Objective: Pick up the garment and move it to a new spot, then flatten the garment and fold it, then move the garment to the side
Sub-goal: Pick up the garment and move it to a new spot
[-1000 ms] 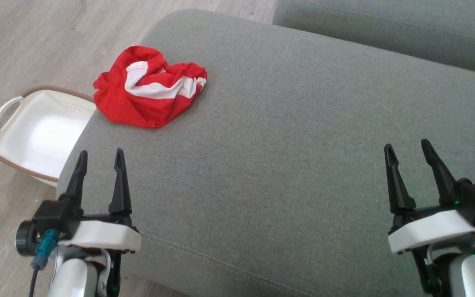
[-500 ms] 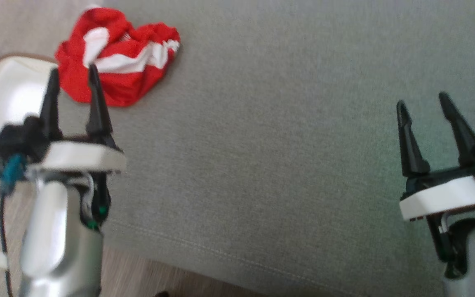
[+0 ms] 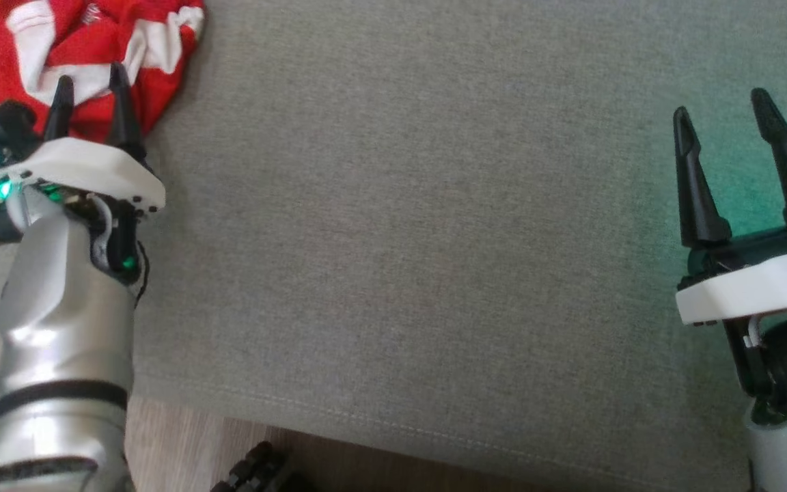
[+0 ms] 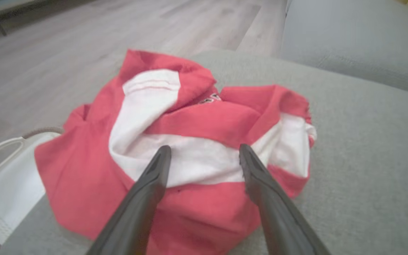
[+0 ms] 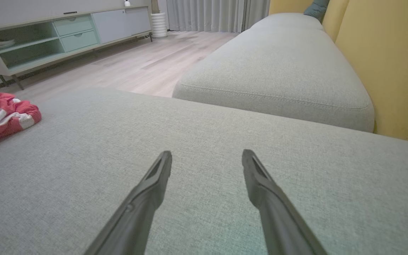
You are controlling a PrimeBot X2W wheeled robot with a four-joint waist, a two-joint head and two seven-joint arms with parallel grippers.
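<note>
Red with broad white bands, the garment (image 3: 86,41) lies crumpled in a heap at the far left of the grey cushion (image 3: 400,239), right at the cushion's left edge. Just beyond that edge, lower down on the pale wood floor (image 4: 83,42), stands a white basket (image 4: 2,177) with a loop handle. My left gripper (image 3: 89,78) reaches out over the near side of the heap with its jaws wide apart and nothing between them. In my left wrist view the two fingertips (image 4: 161,156) frame a white band across the middle of the cloth. I cannot tell whether they touch the fabric or hang just above it. My right gripper (image 3: 720,102) is at the right over bare cushion, well apart from the garment, its jaws also spread and empty, fingers pointing to the far side. From that wrist I see the garment low at the left. Past the cushion's far edge lies a second cushion (image 5: 278,63) against a yellow backrest (image 5: 384,53). Across the floor stands a long low sideboard (image 5: 48,35), with grey curtains (image 5: 207,14) behind. A dark object (image 3: 257,468) on the floor by the near edge is too cropped for me to make out.
</note>
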